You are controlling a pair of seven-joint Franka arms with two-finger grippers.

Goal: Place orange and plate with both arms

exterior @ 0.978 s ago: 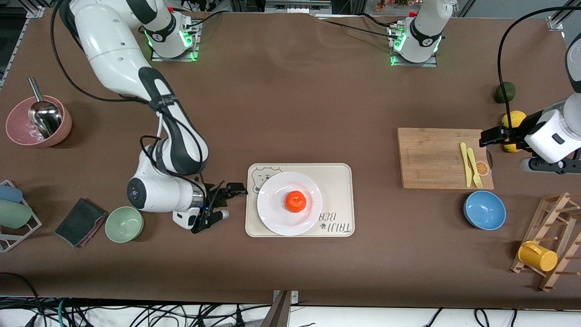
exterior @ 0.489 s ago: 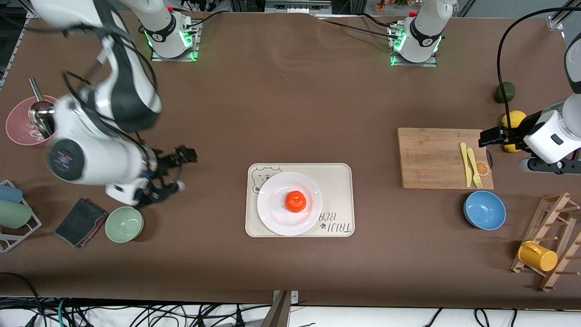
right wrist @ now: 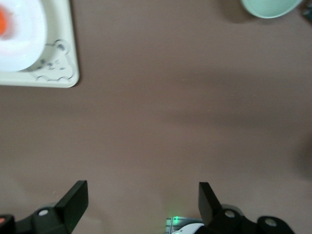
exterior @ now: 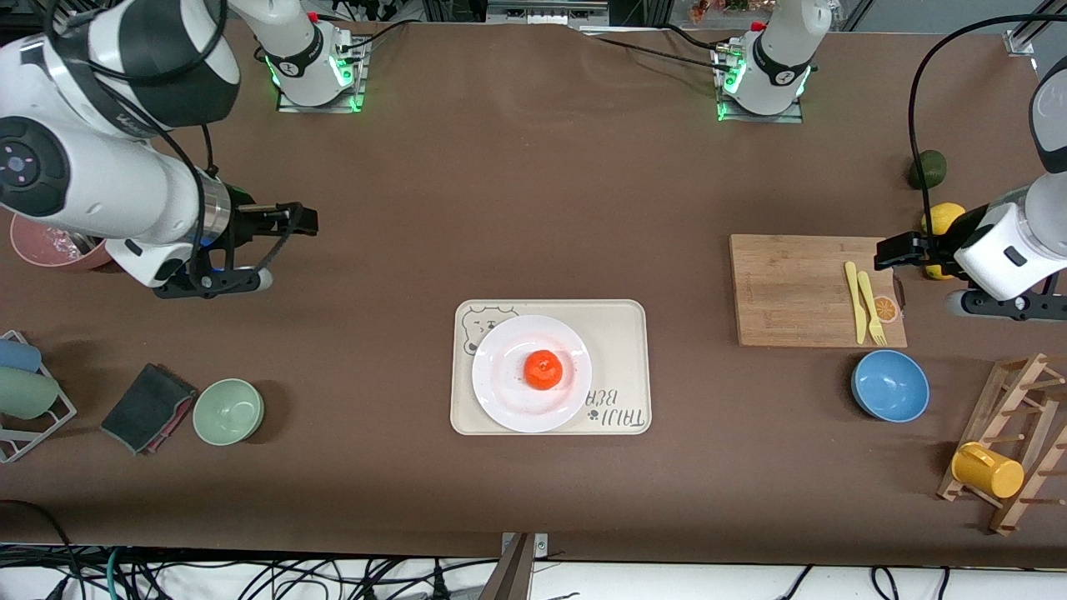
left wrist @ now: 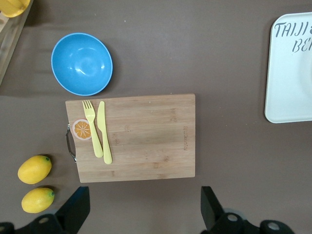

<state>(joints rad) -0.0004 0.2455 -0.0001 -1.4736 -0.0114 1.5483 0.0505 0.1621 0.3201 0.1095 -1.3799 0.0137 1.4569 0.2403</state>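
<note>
The orange (exterior: 543, 369) sits in the middle of the white plate (exterior: 500, 371). The plate lies on the cream bear-print tray (exterior: 621, 333) at the table's middle. My right gripper (exterior: 288, 248) is open and empty, up over bare table between the pink bowl and the tray. Its wrist view shows the open gripper (right wrist: 141, 200), part of the plate (right wrist: 19, 39) and a sliver of the orange (right wrist: 1, 19). My left gripper (exterior: 915, 278) is open and empty over the table beside the cutting board's handle end. It also shows open in the left wrist view (left wrist: 144, 209).
A bamboo cutting board (exterior: 792, 287) with a yellow fork and knife (exterior: 863, 302), a blue bowl (exterior: 890, 385), lemons (exterior: 942, 218), a lime (exterior: 927, 169) and a mug rack (exterior: 1004, 450) fill the left arm's end. A green bowl (exterior: 228, 411), dark cloth (exterior: 148, 407) and pink bowl (exterior: 50, 248) stand at the right arm's end.
My right arm has lifted away from beside the tray and swung back toward the pink bowl, gripper still open. The left arm has hardly moved. The orange and plate stay put.
</note>
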